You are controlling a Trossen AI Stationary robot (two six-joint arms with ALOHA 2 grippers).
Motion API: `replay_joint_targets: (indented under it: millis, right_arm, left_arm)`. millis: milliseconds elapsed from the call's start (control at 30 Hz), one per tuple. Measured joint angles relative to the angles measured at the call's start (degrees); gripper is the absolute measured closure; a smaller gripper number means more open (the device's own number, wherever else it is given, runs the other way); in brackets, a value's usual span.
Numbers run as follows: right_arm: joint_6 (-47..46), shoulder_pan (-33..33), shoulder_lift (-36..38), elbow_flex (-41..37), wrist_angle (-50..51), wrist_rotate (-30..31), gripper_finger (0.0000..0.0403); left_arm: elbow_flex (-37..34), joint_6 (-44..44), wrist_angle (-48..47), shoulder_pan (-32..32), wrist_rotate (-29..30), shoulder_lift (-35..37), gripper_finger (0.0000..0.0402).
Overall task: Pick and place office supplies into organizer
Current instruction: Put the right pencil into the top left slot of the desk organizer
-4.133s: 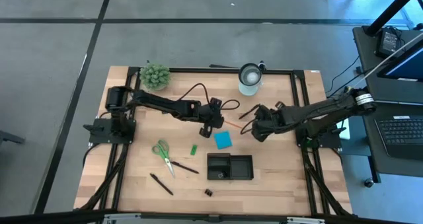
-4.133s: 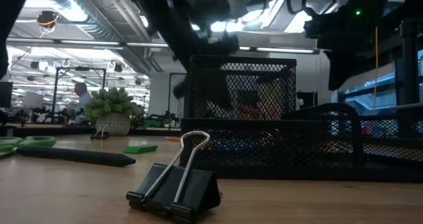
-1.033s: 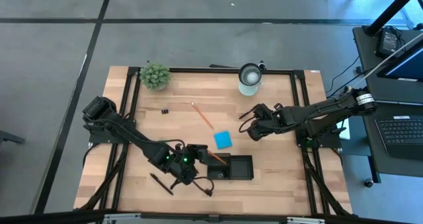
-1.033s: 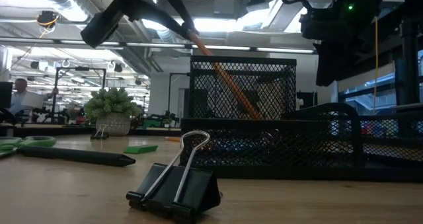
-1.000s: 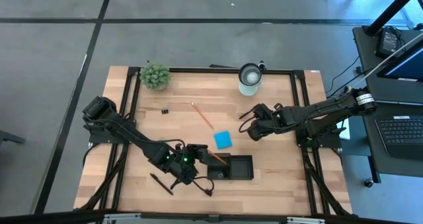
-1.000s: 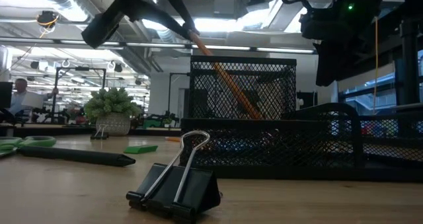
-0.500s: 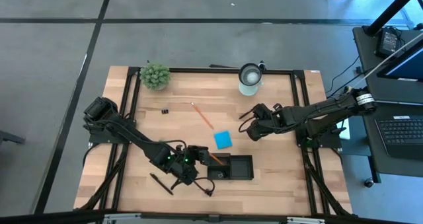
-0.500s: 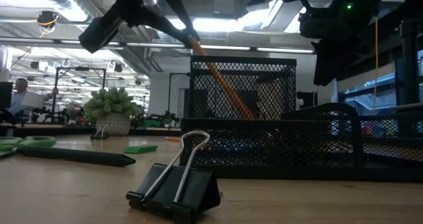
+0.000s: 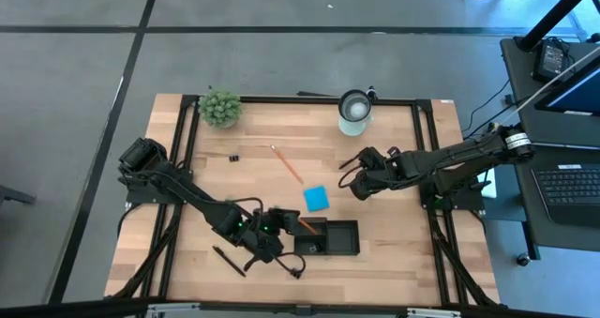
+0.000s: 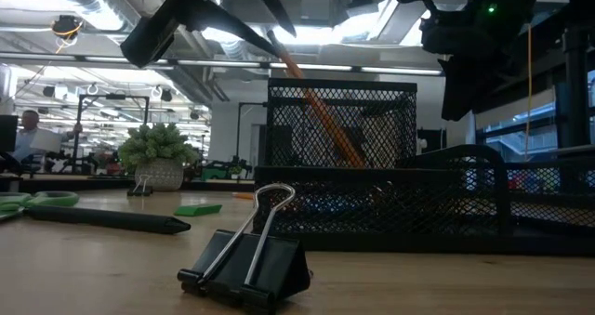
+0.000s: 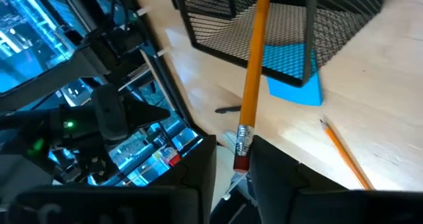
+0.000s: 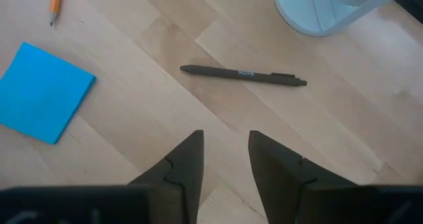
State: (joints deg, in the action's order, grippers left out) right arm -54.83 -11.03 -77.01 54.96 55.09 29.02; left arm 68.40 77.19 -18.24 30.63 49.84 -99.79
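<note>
An orange pencil (image 11: pixel 254 65) slants with its lower end inside the black mesh organizer (image 9: pixel 342 238). Its eraser end (image 11: pixel 242 151) sits between the fingers of my left gripper (image 11: pixel 234 164), which is open at the organizer's left side (image 9: pixel 289 222). In the low view the two fingers spread above the pencil's top (image 10: pixel 284 59). My right gripper (image 9: pixel 356 185) hovers open right of the blue note pad (image 9: pixel 317 199), with a black pen (image 12: pixel 243 74) on the table ahead of it. A second pencil (image 9: pixel 286 164) lies flat on the table. My left gripper's fingers (image 11: pixel 268 168) stand on either side of the pencil's eraser end, coming from the organizer's left and slanting down. Whether a finger touches the pencil I cannot tell. The pencil leans up and to the left, its lower end in the organizer.
A white cup (image 9: pixel 354 112) and a green plant ball (image 9: pixel 219 107) stand at the far edge. A small clip (image 9: pixel 232 158) lies mid-left. A black pen (image 9: pixel 228 261) and a binder clip (image 10: pixel 246 259) lie near the front edge. The low view shows scissors (image 10: pixel 37 201) and a green block (image 10: pixel 197 208).
My left gripper has opened around the pencil's eraser end after moving up and over to the organizer. The pencil now slants, with its lower end in the organizer.
</note>
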Motion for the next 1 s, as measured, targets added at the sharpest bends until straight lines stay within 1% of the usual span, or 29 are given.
replay_joint_targets:
  millis: [133, 333, 500, 633, 767, 1000]
  right_arm:
    - [0.0, 0.0, 0.0, 0.0, 0.0, 0.0, 0.0279]
    - [1.2, 0.0, 0.0, 0.0, 0.02, 0.0, 0.0279]
    - [1.29, 0.0, 0.0, 0.0, 0.01, -0.01, 0.0279]
    - [1.29, 0.0, 0.0, 0.0, 0.0, 0.0, 0.0279]
    - [1.29, 0.0, 0.0, 0.0, 0.0, 0.0, 0.0279]
    - [1.29, 0.01, 0.0, 0.0, 0.0, 0.0, 0.0279]
  left_arm:
    - [0.0, -0.18, 0.86, 0.0, -0.04, 0.0, 0.0297]
    - [0.0, -4.25, 0.94, 0.0, -0.02, 0.0, 0.0268]
    - [0.0, -5.68, 0.92, 0.0, 0.12, 0.0, 0.0248]
    - [0.0, -7.78, 0.86, 0.0, 0.3, 0.02, 0.0242]
    - [0.0, -9.88, 0.27, 0.01, 1.46, 0.04, 0.0242]
    - [0.0, -13.65, 0.0, 0.2, 1.49, 0.04, 0.0242]
